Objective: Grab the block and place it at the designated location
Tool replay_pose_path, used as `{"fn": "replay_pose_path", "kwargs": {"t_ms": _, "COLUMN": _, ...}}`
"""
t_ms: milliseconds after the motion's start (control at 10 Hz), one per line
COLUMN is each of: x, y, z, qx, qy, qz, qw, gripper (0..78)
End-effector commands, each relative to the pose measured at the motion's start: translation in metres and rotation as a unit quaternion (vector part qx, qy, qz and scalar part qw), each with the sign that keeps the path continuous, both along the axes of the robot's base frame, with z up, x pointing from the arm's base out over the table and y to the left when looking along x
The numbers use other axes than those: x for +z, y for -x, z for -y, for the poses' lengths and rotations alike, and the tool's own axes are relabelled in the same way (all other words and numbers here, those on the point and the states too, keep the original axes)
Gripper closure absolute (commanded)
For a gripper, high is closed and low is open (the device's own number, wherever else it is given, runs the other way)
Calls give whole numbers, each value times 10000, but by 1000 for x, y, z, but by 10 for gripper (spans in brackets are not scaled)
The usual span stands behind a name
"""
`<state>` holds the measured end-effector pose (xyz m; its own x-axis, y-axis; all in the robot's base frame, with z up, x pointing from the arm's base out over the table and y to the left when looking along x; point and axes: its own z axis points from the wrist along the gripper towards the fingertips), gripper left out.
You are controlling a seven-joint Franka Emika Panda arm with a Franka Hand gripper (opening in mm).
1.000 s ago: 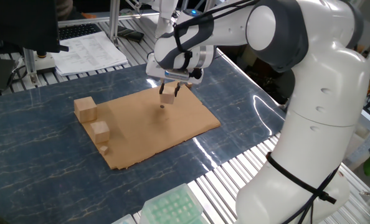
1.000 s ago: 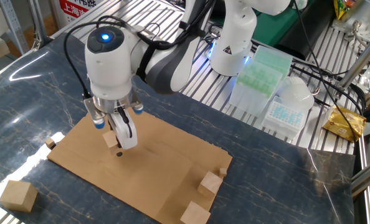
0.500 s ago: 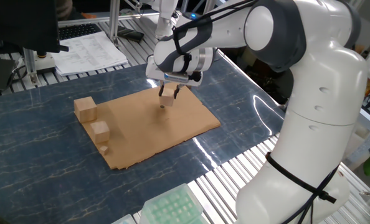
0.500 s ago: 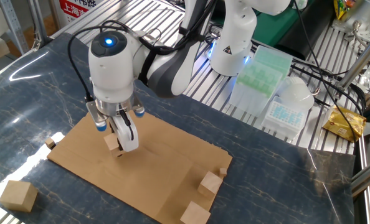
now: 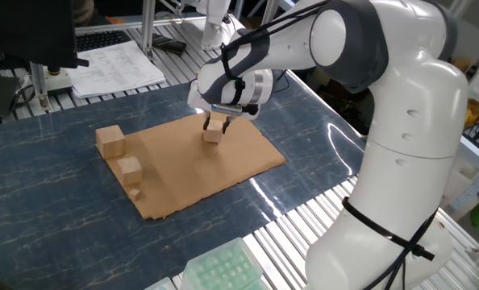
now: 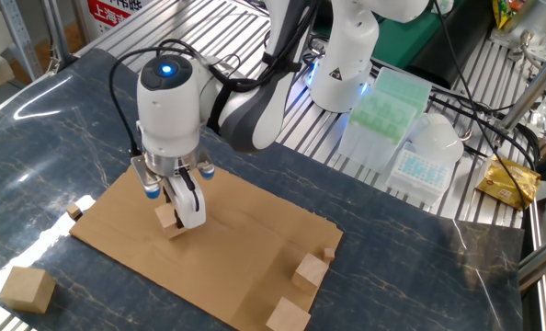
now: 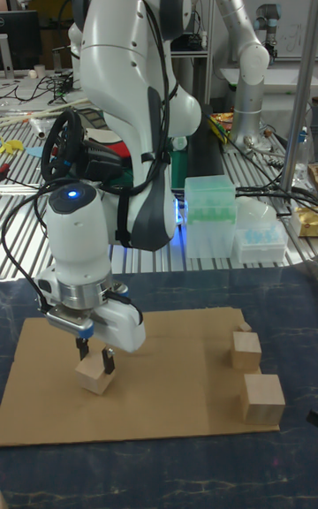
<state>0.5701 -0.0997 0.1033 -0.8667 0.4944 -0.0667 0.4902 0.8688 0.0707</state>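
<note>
The block (image 5: 214, 135) is a small light-brown wooden cube, and it rests low on the brown cardboard sheet (image 5: 193, 173) near the sheet's middle. My gripper (image 5: 216, 126) points straight down with a finger on each side of it, shut on the block. The other fixed view shows the block (image 6: 169, 221) under the gripper (image 6: 173, 211), touching the sheet (image 6: 247, 232). In the tall view the block (image 7: 94, 377) sits on the sheet (image 7: 168, 390) between the gripper's (image 7: 94, 360) fingers. The designated location's black dot is hidden beneath the block.
A larger cube (image 5: 110, 140), a medium cube (image 5: 129, 168) and a tiny cube (image 5: 134, 192) sit along the sheet's left edge. Another cube (image 6: 27, 288) lies off the sheet. A green rack (image 6: 383, 99) and clear boxes (image 6: 423, 165) stand on the slatted bench. Papers (image 5: 114, 66) lie at the back.
The gripper has come down with the block, from just above the sheet to resting on it. The black dot, visible a second ago beside the block, is now covered.
</note>
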Motion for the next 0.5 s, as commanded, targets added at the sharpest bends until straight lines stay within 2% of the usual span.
{"fn": "replay_pose_path", "kwargs": {"t_ms": 100, "x": -3, "y": -2, "z": 0, "qx": 8, "qy": 58, "qz": 45, "qw": 10000, "gripper": 762}}
{"fn": "replay_pose_path", "kwargs": {"t_ms": 500, "x": -3, "y": -1, "z": -1, "qx": -47, "qy": 80, "qz": -14, "qw": 10000, "gripper": 762}}
